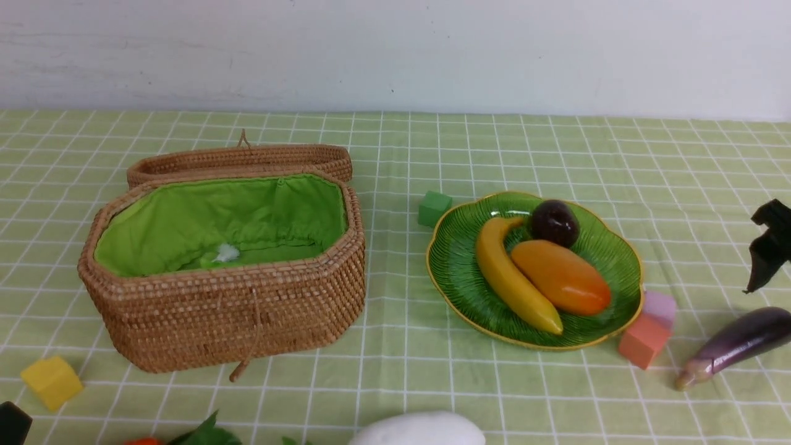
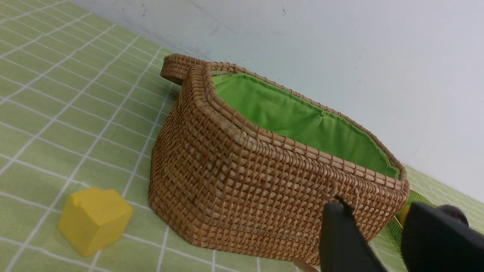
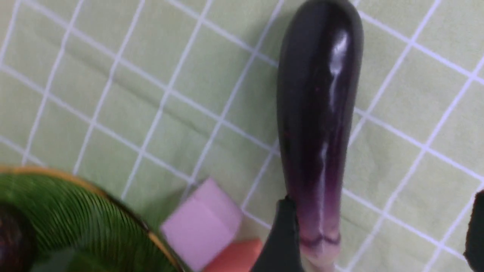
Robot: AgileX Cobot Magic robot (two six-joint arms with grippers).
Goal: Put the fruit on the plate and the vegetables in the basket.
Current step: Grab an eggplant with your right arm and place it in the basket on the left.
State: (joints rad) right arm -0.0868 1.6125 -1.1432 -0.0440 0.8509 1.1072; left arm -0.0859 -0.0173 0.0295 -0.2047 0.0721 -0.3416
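Note:
The green glass plate (image 1: 457,266) holds the banana (image 1: 513,278), the orange-yellow fruit (image 1: 559,277) and the round dark purple fruit (image 1: 554,222). The woven basket (image 1: 228,309) stands open on the left, and a small white thing lies inside on its green lining. The purple eggplant (image 1: 738,343) lies on the cloth at the right. My right gripper (image 3: 378,234) hovers over the stem end of the eggplant (image 3: 319,124), open wide, with one finger beside the stem. My left gripper (image 2: 378,226) is partly open and empty, in front of the basket (image 2: 245,181). The white vegetable (image 1: 420,429) and the carrot with its leaves (image 1: 207,432) lie at the near edge.
A pink cube (image 1: 660,307) and an orange cube (image 1: 644,340) sit between the plate and the eggplant. A green cube (image 1: 434,208) is behind the plate. A yellow cube (image 1: 52,381) lies left of the basket's front. The basket's lid (image 1: 241,161) lies behind the basket.

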